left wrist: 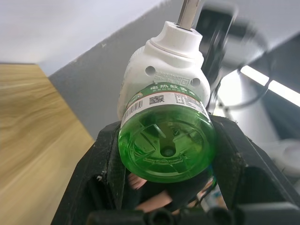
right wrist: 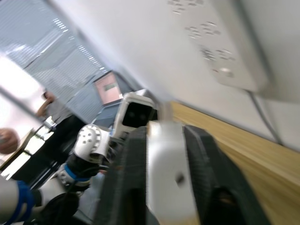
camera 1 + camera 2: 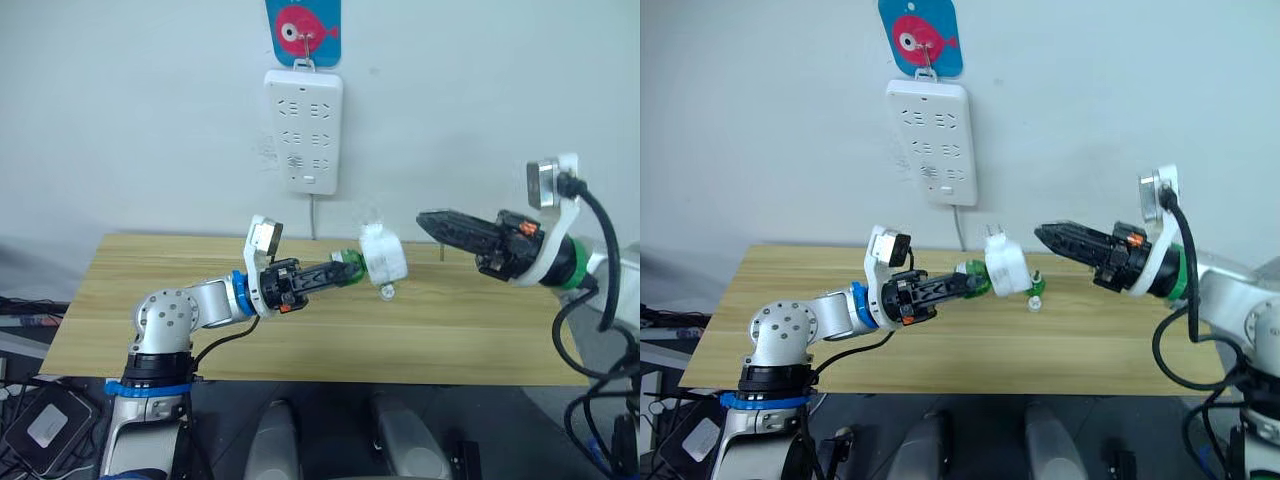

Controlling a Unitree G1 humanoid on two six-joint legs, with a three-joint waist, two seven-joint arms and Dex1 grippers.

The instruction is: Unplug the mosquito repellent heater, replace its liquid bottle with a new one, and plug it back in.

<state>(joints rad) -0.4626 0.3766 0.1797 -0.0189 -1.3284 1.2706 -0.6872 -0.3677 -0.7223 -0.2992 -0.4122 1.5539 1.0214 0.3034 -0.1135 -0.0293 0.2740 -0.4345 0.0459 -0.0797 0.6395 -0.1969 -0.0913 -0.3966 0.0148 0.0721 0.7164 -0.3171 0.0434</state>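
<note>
1. The mosquito repellent heater (image 3: 383, 255) was off the wall and held in the air above the middle of the wooden table (image 3: 150, 275), below the white power strip (image 3: 303, 130) hanging on the far wall under a blue fish hook (image 3: 302, 30).

2. The left gripper (image 3: 345, 272) was clenched on the green liquid bottle (image 1: 165, 143) screwed into the heater. In the left wrist view the black fingers (image 1: 108, 164) pressed both sides of the bottle, with the white body and its metal prongs (image 1: 187, 13) pointing away from the wrist.

3. The right gripper (image 3: 432, 222) hung just to the right of the heater. The head views showed a small gap between its tips and the white body. The right wrist view showed the body between its fingers, so whether the fingers were closed or parted could not be told.

4. A small clear cap-like piece (image 3: 386, 292) lay on the table just below the heater; what it was could not be made out.

5. Risks, as a judgement:
   - The only sure grip was on the round, smooth bottle, so a twist from the right gripper could spin it in the fingers instead of loosening the thread.
   - If the bottle came free while tilted, liquid could spill.
   - The heater would drop to the table if the right gripper had no firm hold on it.
</note>
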